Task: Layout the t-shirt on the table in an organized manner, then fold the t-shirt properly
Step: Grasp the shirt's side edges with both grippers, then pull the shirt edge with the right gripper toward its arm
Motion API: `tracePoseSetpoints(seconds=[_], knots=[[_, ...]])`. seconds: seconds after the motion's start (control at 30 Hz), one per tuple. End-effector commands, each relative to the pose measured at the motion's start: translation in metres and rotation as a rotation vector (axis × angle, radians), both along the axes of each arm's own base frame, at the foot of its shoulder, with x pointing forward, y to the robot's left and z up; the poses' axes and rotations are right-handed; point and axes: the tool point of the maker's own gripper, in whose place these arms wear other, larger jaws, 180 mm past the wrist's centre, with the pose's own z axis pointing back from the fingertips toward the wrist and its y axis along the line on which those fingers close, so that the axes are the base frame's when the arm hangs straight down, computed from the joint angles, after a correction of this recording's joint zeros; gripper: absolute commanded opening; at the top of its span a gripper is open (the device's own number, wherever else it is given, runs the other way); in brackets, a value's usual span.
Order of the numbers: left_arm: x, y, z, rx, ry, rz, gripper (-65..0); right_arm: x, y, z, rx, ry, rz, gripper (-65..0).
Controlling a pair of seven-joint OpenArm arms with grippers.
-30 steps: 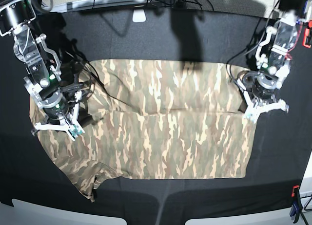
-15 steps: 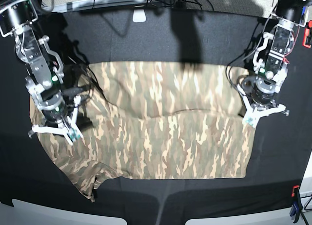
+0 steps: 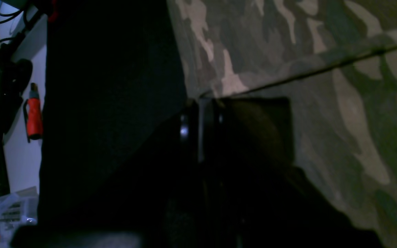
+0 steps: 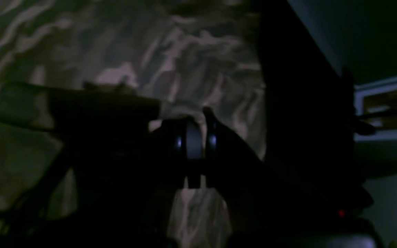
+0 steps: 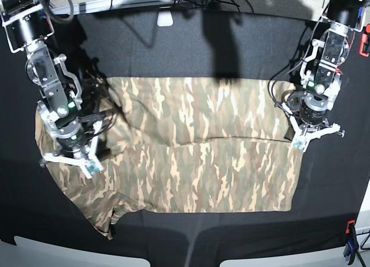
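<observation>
The camouflage t-shirt (image 5: 191,157) lies spread across the black table (image 5: 191,47), with a fold edge running across its middle and a sleeve sticking out at the front left. At the shirt's right edge, my left gripper (image 5: 305,135) is shut on the t-shirt (image 3: 322,51); in the left wrist view its closed tips (image 3: 202,102) pinch the cloth right at the fold's corner. On the shirt's left side, my right gripper (image 5: 72,154) is also shut on the t-shirt (image 4: 184,51), its fingertips (image 4: 194,123) closed on a raised ridge of fabric.
A red clamp (image 5: 365,43) sits at the table's right edge and a blue and red clamp (image 5: 350,244) at the front right corner. Cables and a white object (image 5: 165,17) lie along the back. A clear plastic box (image 3: 2,213) stands off the table.
The right gripper has moved toward the table's front with the cloth. The fold edge across the shirt has shifted frontward and flattened. The left gripper barely moved.
</observation>
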Motion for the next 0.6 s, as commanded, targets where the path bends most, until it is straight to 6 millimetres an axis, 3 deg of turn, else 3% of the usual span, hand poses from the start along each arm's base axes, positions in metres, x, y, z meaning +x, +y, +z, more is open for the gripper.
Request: tracePoseSetpoints(seconds=[0.0,0.07,0.2,0.27,0.57], knots=[[0.012,0.006,0.020,0.018,-0.065,0.003,-65.0,0.012,0.000,0.021,-0.009,-0.064,0.024,-65.0],[0.012,0.006,0.020,0.018,-0.065,0.003,-65.0,0.014,0.005,0.023,0.002,-0.080,0.054,-65.0],[0.012,0.006,0.020,0.018,-0.065,0.003,-65.0,0.019,0.015,0.034,-0.057,-0.146,0.144,-38.9],[0.012,0.006,0.020,0.018,-0.065,0.003,-65.0,0.023,0.016,0.040,-0.087,-0.176,0.159,-32.1],[0.011,0.006,0.019,0.018,-0.061,0.005,-65.0,0.036,0.028,0.047,0.074,-0.079,0.024,-31.4]])
